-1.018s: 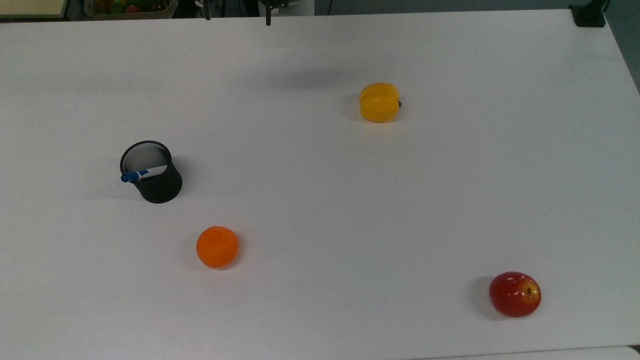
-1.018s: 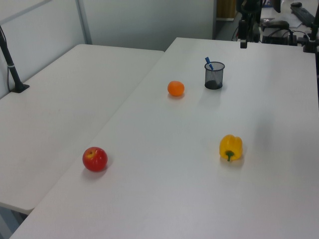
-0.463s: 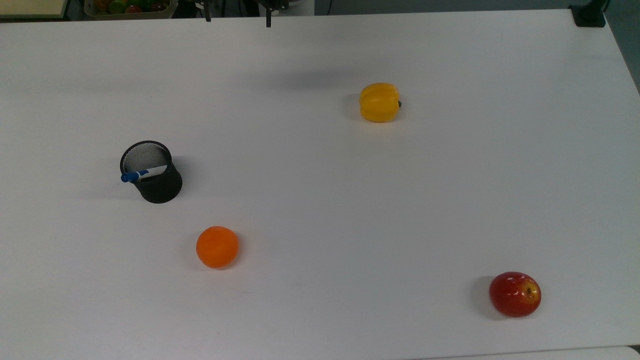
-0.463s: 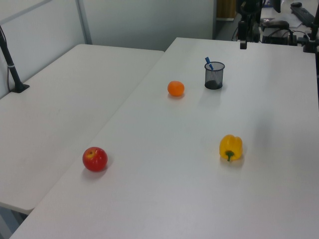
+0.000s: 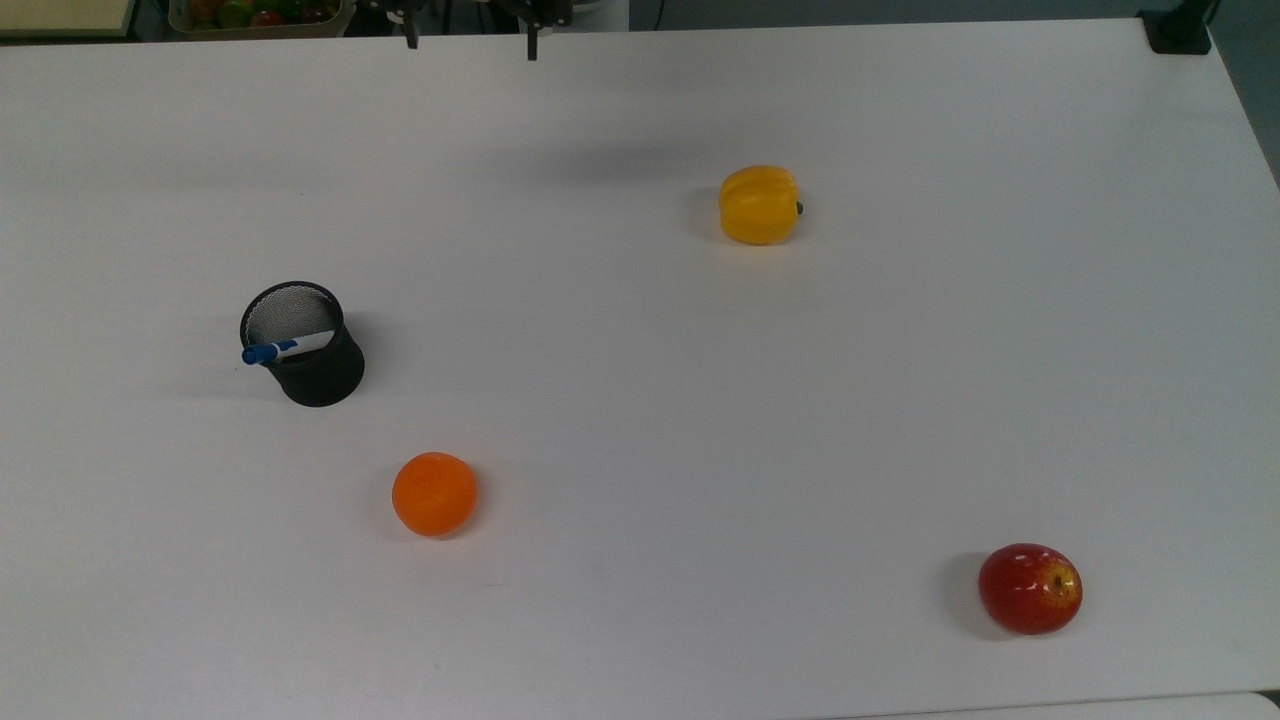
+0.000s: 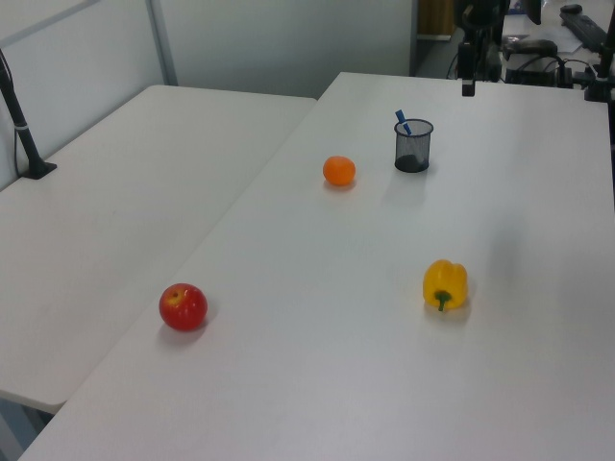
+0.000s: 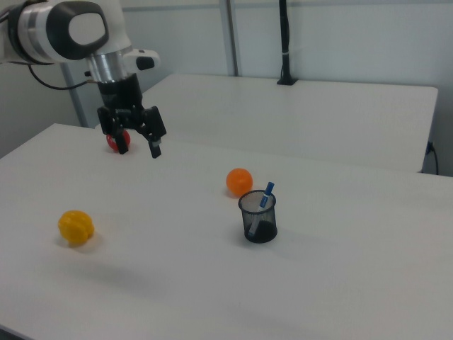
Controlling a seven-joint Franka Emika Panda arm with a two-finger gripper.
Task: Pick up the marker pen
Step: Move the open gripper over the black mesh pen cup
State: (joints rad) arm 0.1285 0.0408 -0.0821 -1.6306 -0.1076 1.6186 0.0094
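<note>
The fingers (image 7: 156, 148) are spread apart with nothing between them, and the gripper (image 7: 139, 147) is held in the air above the white worktop (image 7: 212, 283), pointing downward, well apart from the marker pen (image 7: 266, 197).

In the right view, nearest the camera, a black mesh cup (image 7: 258, 217) is seen standing upright on the worktop. The marker pen is lodged inside it, leaning against the rim, with its blue cap raised above the edge. Just beyond the cup an orange (image 7: 239, 181) is found, near but not touching it. A yellow bell pepper (image 7: 76, 227) lies towards the right view's left. Farther back, a red apple (image 7: 115, 142) is partly hidden behind the gripper.

In the top view the marker pen (image 5: 285, 348) is seen slanting across the mouth of the cup (image 5: 304, 345), its white barrel inside and its cap over the rim on the top view's left. The orange (image 5: 434, 493), the pepper (image 5: 760, 204) and the apple (image 5: 1030, 588) are spaced well apart from one another.
</note>
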